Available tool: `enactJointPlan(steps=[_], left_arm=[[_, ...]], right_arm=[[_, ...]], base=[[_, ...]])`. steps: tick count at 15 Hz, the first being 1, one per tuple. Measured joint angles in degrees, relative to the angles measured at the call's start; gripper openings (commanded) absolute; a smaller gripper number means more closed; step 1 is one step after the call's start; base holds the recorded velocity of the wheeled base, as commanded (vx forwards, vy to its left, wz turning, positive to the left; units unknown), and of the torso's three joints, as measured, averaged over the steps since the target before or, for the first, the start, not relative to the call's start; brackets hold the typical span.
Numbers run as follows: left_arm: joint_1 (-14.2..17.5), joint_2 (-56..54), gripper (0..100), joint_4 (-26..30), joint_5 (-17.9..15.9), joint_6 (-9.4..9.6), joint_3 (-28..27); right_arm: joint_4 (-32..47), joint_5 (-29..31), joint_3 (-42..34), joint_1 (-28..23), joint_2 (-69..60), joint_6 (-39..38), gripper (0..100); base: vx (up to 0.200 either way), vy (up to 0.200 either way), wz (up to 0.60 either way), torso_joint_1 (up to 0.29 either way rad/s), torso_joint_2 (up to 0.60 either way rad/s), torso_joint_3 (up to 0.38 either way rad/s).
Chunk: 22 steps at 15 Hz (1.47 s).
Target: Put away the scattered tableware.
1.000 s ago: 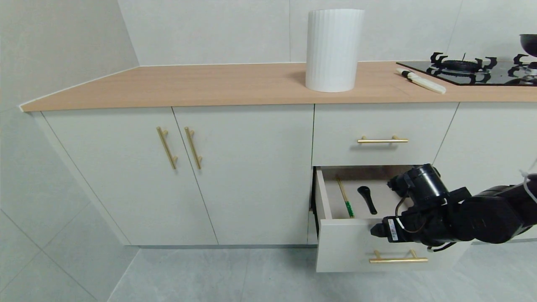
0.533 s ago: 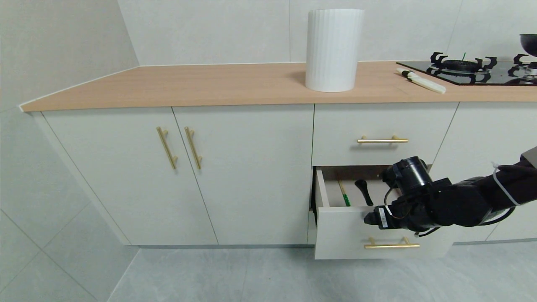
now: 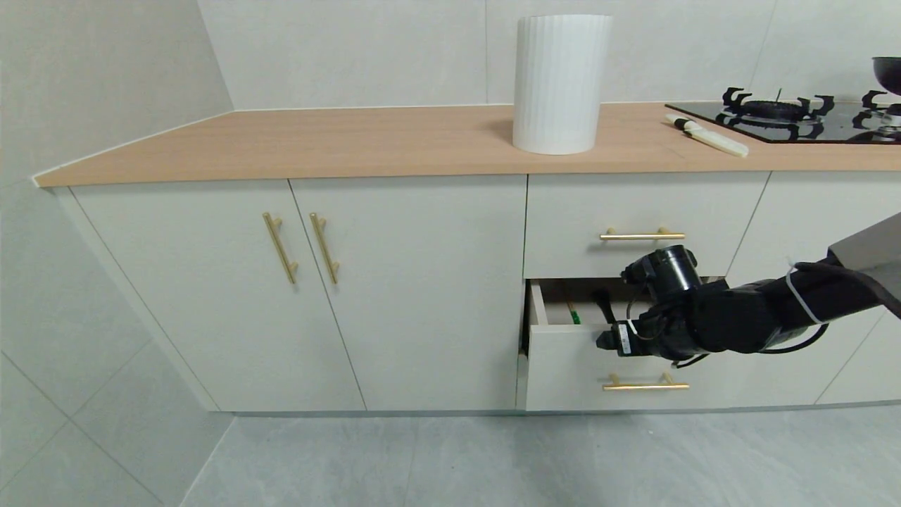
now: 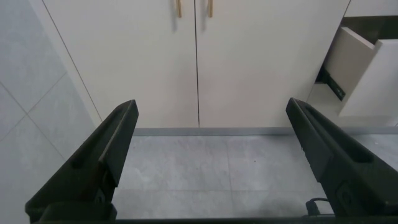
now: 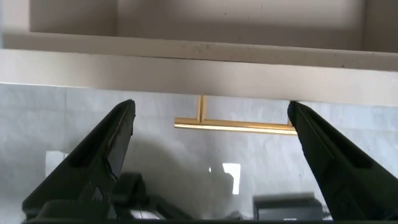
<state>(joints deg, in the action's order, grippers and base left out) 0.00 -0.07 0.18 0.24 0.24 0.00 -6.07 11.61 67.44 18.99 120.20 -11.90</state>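
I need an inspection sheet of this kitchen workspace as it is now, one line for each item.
Surface: wooden countertop.
Job's things: chopsticks and black spoon in the partly open lower drawer; white knife-like utensil on the countertop.
Clutter: white ribbed canister on the countertop.
Grippers: right gripper open, at the drawer front above its handle; left gripper open, over the floor.
Cables: black cable with white tie on the right arm.
Surroundings: gas hob, cupboard doors, tiled wall.

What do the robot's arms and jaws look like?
The right arm is shiny black and rounded, with a white tie around it, a thin black cable looping underneath, a black cylinder on the wrist and a white label nearby. The left gripper and right gripper each have two long, flat black jaws, narrowing toward the tips.
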Motion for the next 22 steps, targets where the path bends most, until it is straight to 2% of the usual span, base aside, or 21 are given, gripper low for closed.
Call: enactJointPlan(steps=[5, 10, 22], left_arm=[[0.0, 0.0, 100, 0.0, 0.0, 0.02, 0.0], [0.0, 0.0, 100, 0.0, 0.0, 0.0, 0.0], [0.0, 0.0, 100, 0.0, 0.0, 0.02, 0.0]], right_arm=[[-2.9, 0.0, 2.0, -2.7, 2.8, 0.5, 100], [-10.9, 0.1, 2.0, -5.4, 5.4, 1.2, 100], [-28.4, 3.7, 2.2, -7.1, 12.6, 1.2, 100]], base=[[0.0, 0.0, 0.0, 0.0, 0.0, 0.0], [0.0, 0.0, 0.0, 0.0, 0.0, 0.0], [0.0, 0.0, 0.0, 0.0, 0.0, 0.0]])
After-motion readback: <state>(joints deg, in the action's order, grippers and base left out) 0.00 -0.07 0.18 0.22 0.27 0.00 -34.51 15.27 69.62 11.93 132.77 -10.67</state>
